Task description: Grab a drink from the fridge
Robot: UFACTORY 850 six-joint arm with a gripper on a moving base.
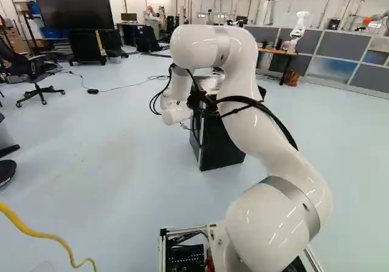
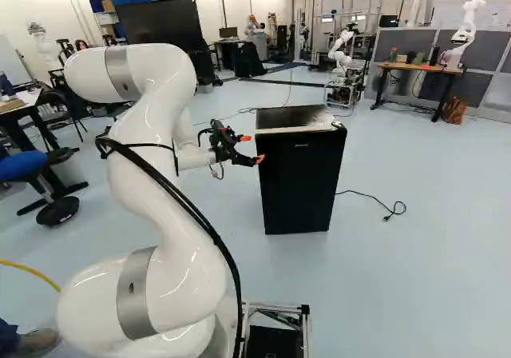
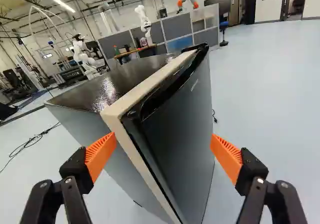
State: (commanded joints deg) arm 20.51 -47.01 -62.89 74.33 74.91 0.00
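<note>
1 mini fridge [image 2: 299,178]: upright, door closed, facing my base; contents hidden. My tool [image 2: 252,149]: wide open, holding nothing.

One glossy, boxy black fridge [image 2: 299,182], two wedge-shaped, ribbed orange pads [image 3: 101,154] and one curving yellow cable [image 1: 50,236] are seen.

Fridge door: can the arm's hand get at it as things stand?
Likely yes: the hand stands open, with the near edge of the fridge door ahead between its fingers, and nothing visible in the way.

Blk fridge [image 2: 297,180], shut, upright on flr [image 2: 423,286]
</note>
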